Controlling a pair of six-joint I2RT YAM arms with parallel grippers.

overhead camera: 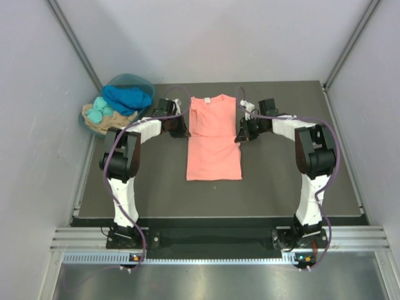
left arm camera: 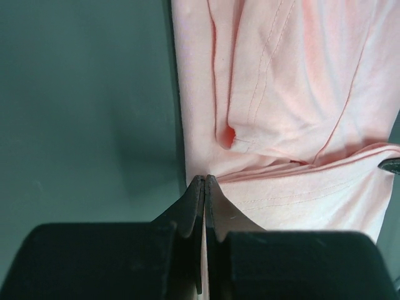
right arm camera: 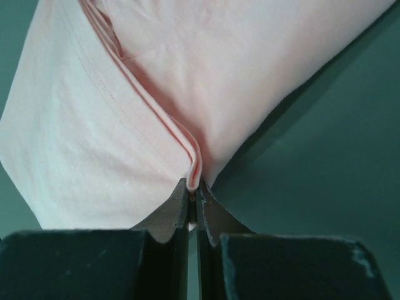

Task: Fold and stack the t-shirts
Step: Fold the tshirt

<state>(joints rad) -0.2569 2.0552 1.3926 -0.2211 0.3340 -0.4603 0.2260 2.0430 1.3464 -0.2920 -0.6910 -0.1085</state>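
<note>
pink t-shirt [overhead camera: 214, 150]: lies flat mid-table, long and narrow, collar at the far end, hem toward the arm bases; sides look folded inward.
left gripper [overhead camera: 182, 130]: at the shirt's left edge, on the far half; jaws shut.
right gripper [overhead camera: 241, 132]: at the shirt's right edge, opposite the left one; jaws shut on a fold of the cloth.
arms: both bent inward from their bases toward the shirt, purple cables looped along them.
clothes pile [overhead camera: 115, 109]: far left corner of the table, well apart from the shirt; a blue garment [overhead camera: 128, 97] on top, a teal piece [overhead camera: 97, 113] and a tan piece [overhead camera: 111, 124] below it.
table [overhead camera: 281, 181]: dark grey, matte.
</note>
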